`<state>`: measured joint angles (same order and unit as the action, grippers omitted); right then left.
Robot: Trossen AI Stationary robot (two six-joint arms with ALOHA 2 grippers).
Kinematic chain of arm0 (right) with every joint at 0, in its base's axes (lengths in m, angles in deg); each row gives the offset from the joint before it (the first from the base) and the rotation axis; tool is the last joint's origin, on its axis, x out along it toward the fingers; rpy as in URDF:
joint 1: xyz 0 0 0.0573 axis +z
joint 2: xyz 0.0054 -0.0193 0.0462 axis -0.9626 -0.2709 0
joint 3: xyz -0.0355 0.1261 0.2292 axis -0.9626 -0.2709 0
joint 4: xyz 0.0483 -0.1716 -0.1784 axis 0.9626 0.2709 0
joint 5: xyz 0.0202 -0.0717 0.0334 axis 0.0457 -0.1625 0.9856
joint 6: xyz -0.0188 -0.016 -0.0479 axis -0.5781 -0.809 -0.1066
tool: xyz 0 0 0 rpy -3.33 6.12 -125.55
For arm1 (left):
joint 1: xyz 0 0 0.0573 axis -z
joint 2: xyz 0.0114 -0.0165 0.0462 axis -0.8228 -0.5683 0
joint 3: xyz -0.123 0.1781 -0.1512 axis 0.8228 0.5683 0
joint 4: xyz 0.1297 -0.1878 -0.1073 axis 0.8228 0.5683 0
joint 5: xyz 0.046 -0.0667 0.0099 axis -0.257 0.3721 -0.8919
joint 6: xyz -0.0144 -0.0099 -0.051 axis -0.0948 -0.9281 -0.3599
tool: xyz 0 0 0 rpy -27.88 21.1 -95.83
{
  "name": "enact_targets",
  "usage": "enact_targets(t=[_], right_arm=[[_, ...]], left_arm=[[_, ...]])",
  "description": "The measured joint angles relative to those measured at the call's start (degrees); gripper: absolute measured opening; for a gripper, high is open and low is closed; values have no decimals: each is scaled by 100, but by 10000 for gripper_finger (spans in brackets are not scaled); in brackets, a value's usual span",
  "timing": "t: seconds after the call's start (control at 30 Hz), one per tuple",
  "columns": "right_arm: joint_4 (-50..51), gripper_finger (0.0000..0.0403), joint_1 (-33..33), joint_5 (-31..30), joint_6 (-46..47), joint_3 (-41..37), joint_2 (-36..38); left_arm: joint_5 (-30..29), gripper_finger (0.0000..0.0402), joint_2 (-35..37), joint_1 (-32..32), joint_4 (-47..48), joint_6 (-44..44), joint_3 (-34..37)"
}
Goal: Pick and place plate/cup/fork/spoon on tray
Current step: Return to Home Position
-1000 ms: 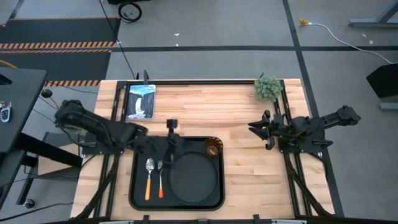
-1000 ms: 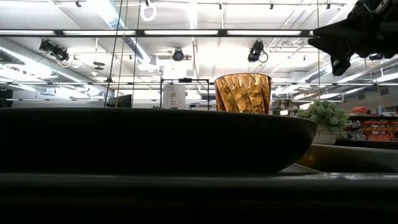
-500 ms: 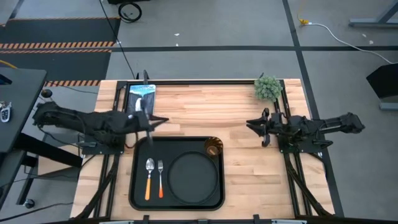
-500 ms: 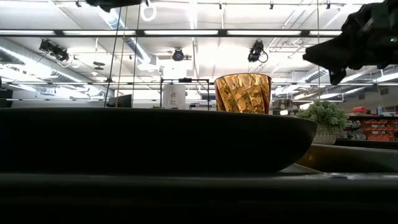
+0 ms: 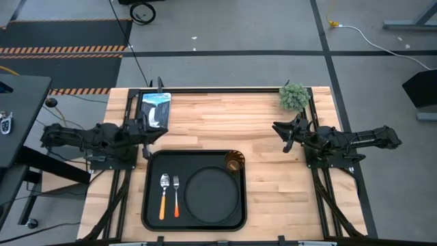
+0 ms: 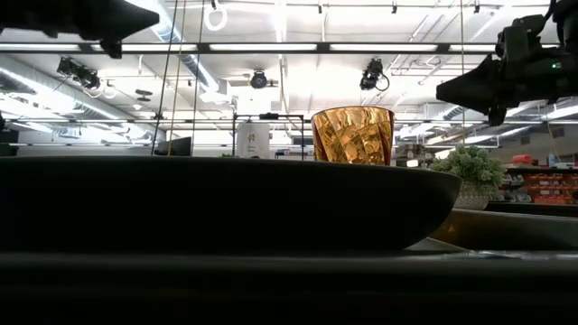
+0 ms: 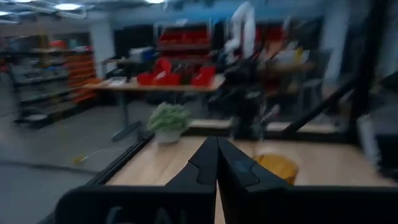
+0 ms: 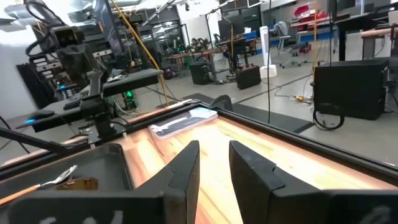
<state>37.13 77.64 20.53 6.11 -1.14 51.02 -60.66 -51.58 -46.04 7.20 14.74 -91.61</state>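
Tray (image 5: pixel 151 205) sits between our two grippers, nearer the left one, and holds everything — plate (image 5: pixel 214 193) on its right half, cup (image 5: pixel 234 161) at the corner toward the right gripper, spoon (image 5: pixel 164 195) and fork (image 5: pixel 176 194) side by side on its left. Left gripper (image 5: pixel 145 130) hangs just off the tray's far-left corner, fingers (image 7: pixel 208 163) pressed together, empty. Right gripper (image 5: pixel 285 135) is well apart from the tray, beside the potted plant (image 5: pixel 293 96) — fingers (image 8: pixel 186 167) slightly parted, holding nothing.
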Motion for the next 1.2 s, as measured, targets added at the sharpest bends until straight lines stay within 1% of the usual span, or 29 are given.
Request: enact_targets(t=[0.1,0.2,0.27,0.4,0.47,0.6,0.63,0.77,0.87,1.2], right_arm=[[0,93,0,0,0,2,0],[0,93,2,0,0,2,0],[0,93,2,0,0,2,0],[0,93,2,0,0,2,0],[2,93,2,0,0,2,0],[1,93,4,0,0,2,-2],[0,93,4,-1,0,2,-2],[0,93,4,-2,0,2,-2],[0,93,4,-1,0,2,-2],[0,93,4,0,0,2,-2]], left_arm=[[538,6,540,32,-384,-198,464],[1075,6,914,32,-877,-503,933],[1312,6,1065,32,-1031,-660,1189],[1628,6,1118,32,-999,-1115,1577],[1703,6,1112,32,-882,-1366,1725],[1716,6,1105,32,-137,-1579,1718],[1716,7,1101,32,-87,-1764,1718],[1711,7,1100,32,-88,-3004,1718],[1708,7,1103,32,-98,-3533,1718],[1709,7,1103,32,-89,-3631,1718]])
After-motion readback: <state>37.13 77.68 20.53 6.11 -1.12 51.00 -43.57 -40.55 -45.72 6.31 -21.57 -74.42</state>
